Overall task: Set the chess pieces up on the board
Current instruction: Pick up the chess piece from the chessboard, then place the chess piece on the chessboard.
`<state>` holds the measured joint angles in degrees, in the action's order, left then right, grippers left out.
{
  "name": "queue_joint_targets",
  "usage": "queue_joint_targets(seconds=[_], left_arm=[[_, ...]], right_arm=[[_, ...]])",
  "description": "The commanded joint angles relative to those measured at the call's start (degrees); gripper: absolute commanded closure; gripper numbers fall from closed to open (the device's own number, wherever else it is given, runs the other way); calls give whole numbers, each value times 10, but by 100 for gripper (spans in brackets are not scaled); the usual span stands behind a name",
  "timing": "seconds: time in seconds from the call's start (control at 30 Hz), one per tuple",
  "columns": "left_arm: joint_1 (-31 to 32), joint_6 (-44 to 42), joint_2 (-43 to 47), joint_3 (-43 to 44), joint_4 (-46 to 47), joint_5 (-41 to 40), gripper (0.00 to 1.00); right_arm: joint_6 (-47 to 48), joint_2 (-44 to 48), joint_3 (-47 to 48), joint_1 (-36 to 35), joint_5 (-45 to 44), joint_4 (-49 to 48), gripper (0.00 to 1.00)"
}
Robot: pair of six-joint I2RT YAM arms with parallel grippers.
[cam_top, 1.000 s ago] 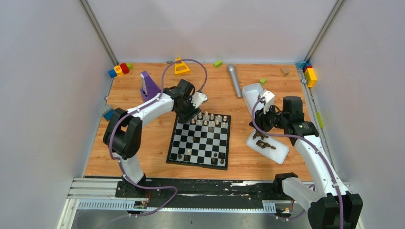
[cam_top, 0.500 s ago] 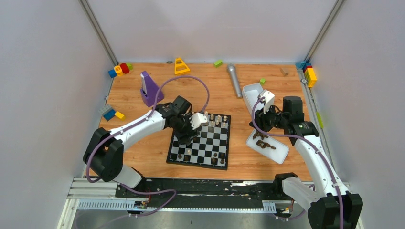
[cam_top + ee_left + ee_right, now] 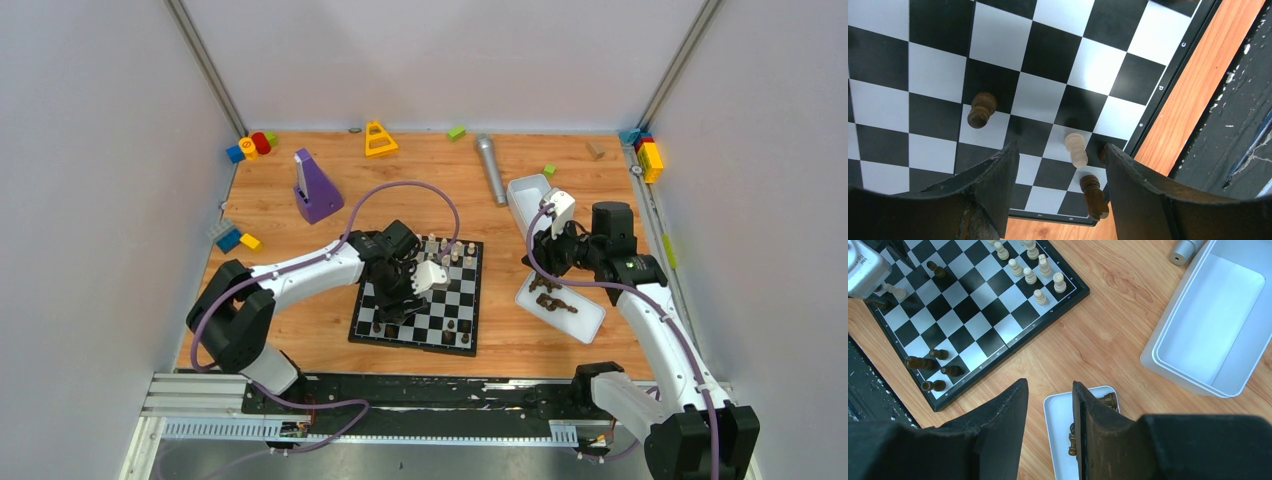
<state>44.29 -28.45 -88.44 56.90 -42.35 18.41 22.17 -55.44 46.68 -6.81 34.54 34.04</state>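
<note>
left gripper (image 3: pixel 1059 152) wide astride stray cream pawn (image 3: pixel 1076 150) at board's (image 3: pixel 1048 50) 7 o'clock, likely for relocating; right gripper (image 3: pixel 1048 390) narrow, empty.

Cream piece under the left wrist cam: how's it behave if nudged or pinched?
The cream turned chess piece stands tall on a narrow base, so a high nudge probably tips it. Its rounded, smooth-looking profile may slip in a pinch and roll once down on the flat checkered board.
</note>
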Motion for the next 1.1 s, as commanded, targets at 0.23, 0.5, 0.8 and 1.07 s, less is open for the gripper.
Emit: queue_joint_targets(seconds=[0.23, 0.5, 0.8, 1.07], left_arm=[[8, -9, -13, -6, -1, -5, 48], [0, 3, 1, 3, 14, -41, 78], [-117, 45, 16, 28, 49, -93, 83], [-186, 61, -48, 91, 52, -78, 83]], right_arm=[[10, 1, -5, 1, 5, 0, 61], [11, 1, -6, 2, 5, 0, 61], [12, 2, -5, 1, 5, 0, 62], [12, 1, -6, 1, 5, 1, 62]])
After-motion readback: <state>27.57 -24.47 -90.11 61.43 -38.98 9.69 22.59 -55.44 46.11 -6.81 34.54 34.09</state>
